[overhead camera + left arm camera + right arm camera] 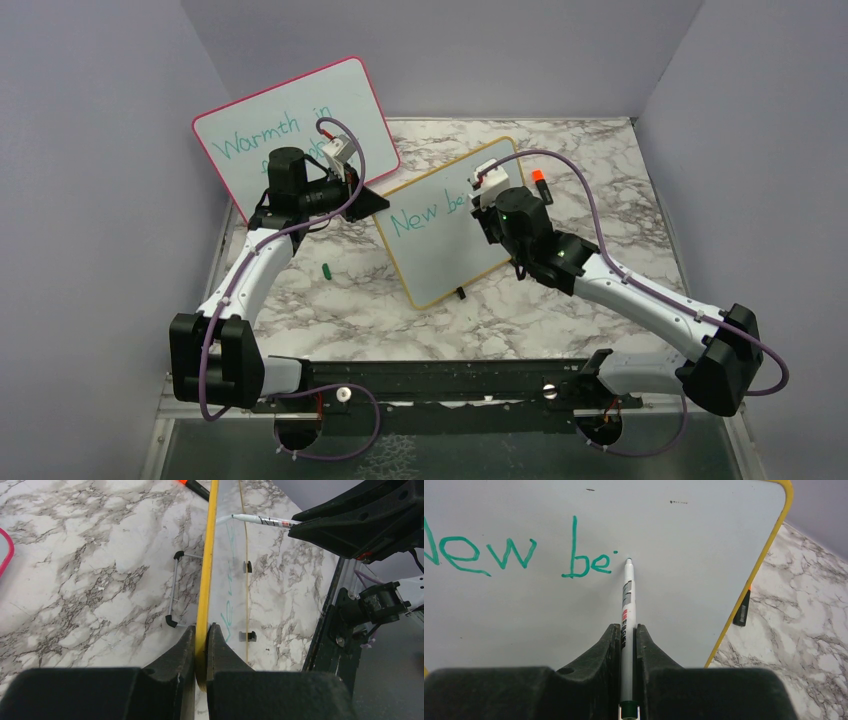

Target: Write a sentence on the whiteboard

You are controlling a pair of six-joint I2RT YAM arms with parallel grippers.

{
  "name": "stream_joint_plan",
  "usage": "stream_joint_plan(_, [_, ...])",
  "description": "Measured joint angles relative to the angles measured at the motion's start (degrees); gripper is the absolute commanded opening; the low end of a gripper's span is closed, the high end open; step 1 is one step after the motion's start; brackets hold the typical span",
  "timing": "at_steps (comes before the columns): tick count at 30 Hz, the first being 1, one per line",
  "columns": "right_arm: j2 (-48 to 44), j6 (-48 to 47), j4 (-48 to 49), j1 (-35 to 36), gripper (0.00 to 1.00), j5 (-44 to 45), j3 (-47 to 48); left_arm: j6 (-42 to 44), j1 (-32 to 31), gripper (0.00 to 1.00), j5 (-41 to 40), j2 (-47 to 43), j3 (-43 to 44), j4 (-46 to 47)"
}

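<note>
Teal sentence (519, 555) stops at "New be" just beside our marker (627, 605) tip, blank whiteboard (684, 580) runs on toward its yellow corner; right gripper (626, 630) pinches marker, left gripper (201, 630) clamps the board's edge.

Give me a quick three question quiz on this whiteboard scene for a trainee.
1. True or false: the left jaws are clamped on the edge of the yellow-framed whiteboard.
2. What do the right jaws hold? A white marker; B eraser; C cloth.
3. Fill in: the teal writing now reads "New ___".
Key: 1 true; 2 A; 3 be.
</note>
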Motion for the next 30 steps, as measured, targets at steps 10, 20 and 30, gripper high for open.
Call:
stream_joint_plan(10, [0.00,-0.11,0.09,0.00,0.00,-0.90,0.02,0.02,0.00,0.00,-0.02,0.00,0.00,0.00])
stream_joint_plan(20, [0.00,-0.20,0.17,0.00,0.00,-1.07,0.02,0.02,0.00,0.00,-0.02,0.00,0.00,0.00])
stream_joint_plan(30, [0.00,-0.20,1.25,0.00,0.00,-2.05,0.02,0.02,0.00,0.00,-0.04,0.00,0.00,0.00])
